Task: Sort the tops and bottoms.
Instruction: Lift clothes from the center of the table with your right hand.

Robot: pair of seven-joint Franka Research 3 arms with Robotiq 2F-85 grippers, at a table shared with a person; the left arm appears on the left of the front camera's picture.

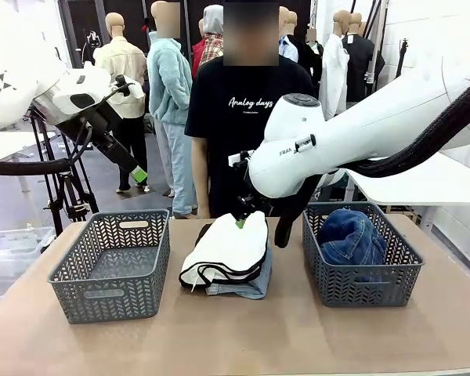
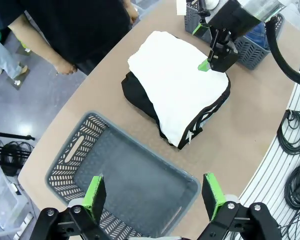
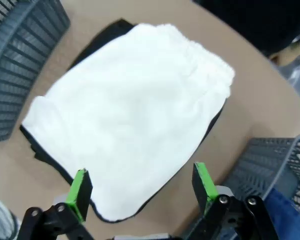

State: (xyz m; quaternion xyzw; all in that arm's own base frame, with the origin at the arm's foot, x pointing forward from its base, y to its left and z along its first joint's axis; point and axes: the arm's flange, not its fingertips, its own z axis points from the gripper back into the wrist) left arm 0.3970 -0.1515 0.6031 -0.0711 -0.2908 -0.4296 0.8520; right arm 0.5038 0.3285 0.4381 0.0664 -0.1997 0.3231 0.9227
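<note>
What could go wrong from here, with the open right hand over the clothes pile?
1. The right hand is open over the white top, which lies stacked on a black top and pale denim; a deep pinch might lift several layers together.
2. The left hand hangs open over the left basket, so carrying the top there might crowd the two arms.

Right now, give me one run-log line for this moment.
left gripper open, raised by left basket | right gripper open, over white top | pale denim beneath it | dark denim in right basket
</note>
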